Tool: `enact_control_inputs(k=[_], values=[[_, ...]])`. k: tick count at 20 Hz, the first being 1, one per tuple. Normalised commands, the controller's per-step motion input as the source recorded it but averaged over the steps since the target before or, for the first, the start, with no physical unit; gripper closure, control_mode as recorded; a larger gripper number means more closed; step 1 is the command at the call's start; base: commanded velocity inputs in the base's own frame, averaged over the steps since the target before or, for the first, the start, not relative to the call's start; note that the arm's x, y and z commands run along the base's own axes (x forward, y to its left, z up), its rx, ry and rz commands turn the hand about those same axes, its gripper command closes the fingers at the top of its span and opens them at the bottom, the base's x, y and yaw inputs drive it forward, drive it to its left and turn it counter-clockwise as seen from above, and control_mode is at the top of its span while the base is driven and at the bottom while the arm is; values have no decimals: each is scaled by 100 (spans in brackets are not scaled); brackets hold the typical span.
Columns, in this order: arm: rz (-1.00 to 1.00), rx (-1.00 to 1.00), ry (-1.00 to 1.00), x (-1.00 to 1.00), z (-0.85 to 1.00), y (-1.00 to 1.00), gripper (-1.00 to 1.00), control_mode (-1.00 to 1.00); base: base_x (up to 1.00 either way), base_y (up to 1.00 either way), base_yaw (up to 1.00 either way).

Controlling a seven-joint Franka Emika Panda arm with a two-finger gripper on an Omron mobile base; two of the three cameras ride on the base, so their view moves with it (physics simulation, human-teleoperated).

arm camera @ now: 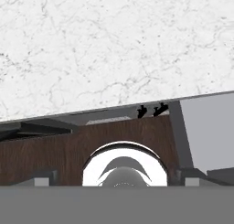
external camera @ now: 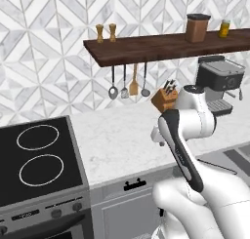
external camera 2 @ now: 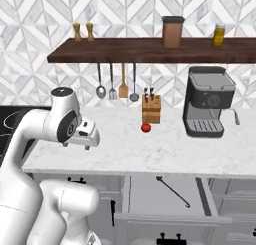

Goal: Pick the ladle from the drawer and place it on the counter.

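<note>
The thin black ladle (external camera 2: 173,191) lies diagonally in the open grey drawer (external camera 2: 150,199) below the counter's edge, right of my arm. That drawer (external camera: 229,157) sits at the far right of the left base view, and its pale inside (arm camera: 205,131) shows at the right of the hand view. My gripper (external camera 2: 90,140) hovers just in front of the left part of the white marble counter (external camera 2: 150,151), well left of the drawer and above it. It points down at the floor. The gripper (arm camera: 118,176) is open, with nothing between its fingertips (arm camera: 45,177). My forearm partly hides the gripper (external camera: 158,137).
A coffee machine (external camera 2: 207,106), a knife block (external camera 2: 151,109) and a small red ball (external camera 2: 145,127) stand at the counter's back. A silver ladle (external camera 2: 100,91) and a wooden spatula (external camera 2: 123,86) hang under the dark shelf (external camera 2: 150,50). The stove (external camera: 36,157) is at the left.
</note>
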Motion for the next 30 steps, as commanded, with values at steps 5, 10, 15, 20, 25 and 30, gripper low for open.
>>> enact_control_inputs(k=[5, 10, 15, 20, 25, 30], values=[[0, 0, 0, 0, 0, 0, -100, 100, 0, 6, -46], [0, 0, 0, 0, 0, 0, -100, 100, 0, 0, -49], [-9, 0, 0, -4, -8, 2, -100, -100, -5, 7, -39], [-17, 0, 0, 2, -19, -23, -100, -100, 0, 0, 0], [9, 4, 2, 20, -21, -95, -100, -100, 0, 0, 0], [31, 2, 5, 20, -37, -96, -100, -100, 0, 0, 0]])
